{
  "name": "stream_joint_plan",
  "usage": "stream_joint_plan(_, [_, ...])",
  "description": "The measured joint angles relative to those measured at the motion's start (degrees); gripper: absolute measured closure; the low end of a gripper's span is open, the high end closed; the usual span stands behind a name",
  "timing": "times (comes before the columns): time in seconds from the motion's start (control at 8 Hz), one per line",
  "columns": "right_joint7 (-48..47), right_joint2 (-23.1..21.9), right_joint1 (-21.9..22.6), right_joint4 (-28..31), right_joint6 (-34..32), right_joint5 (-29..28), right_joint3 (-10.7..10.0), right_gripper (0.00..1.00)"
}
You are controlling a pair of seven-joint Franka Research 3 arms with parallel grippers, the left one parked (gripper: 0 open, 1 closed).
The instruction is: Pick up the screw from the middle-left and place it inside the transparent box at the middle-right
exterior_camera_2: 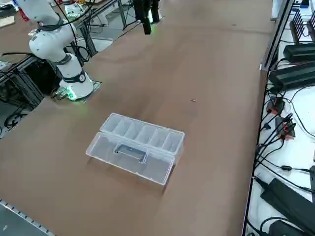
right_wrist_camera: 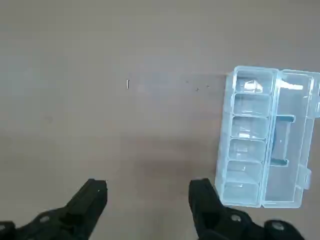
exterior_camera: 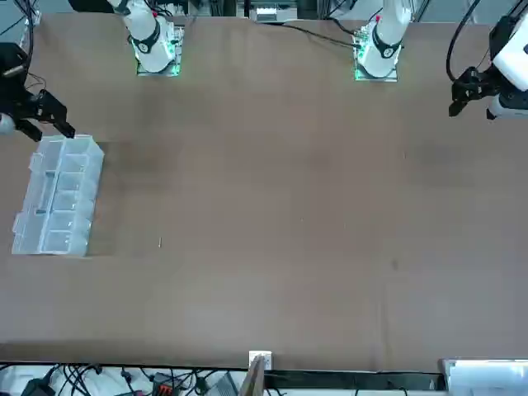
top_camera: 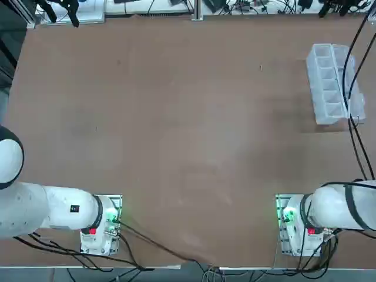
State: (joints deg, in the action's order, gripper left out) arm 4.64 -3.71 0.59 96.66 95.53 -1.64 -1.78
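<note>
The screw [top_camera: 261,68] is a tiny pale sliver lying alone on the brown table, also seen in the front view [exterior_camera: 160,242], the side view [exterior_camera_2: 193,101] and the wrist view [right_wrist_camera: 127,84]. To its right in the top view stands the transparent box [top_camera: 326,85], its lid folded open beside a row of compartments [right_wrist_camera: 247,137]. My right gripper [right_wrist_camera: 149,194] hovers high over the table near the box's end [exterior_camera: 62,198]. It is open, with nothing between its black fingers [right_wrist_camera: 95,195]. The screw lies well ahead of the fingertips.
The brown table [top_camera: 176,147] stretches wide around the screw. Black cables [top_camera: 352,88] from the right arm hang across the box's lid side. Cables and power units [exterior_camera_2: 290,69] line the table's far edge. The right arm's base [top_camera: 294,223] sits at the near edge.
</note>
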Motion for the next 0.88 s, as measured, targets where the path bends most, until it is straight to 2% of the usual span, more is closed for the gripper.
stream_joint_plan(0.5, [0.00, 1.13, 0.02, 0.02, 0.50, 0.03, 0.04, 0.00])
stream_joint_plan(0.62, [-0.01, 3.16, 0.09, 0.17, 2.73, 0.03, 0.09, 0.00])
stream_joint_plan(0.88, [-0.89, 10.06, 0.85, 0.41, 11.02, 0.02, 0.30, 0.00])
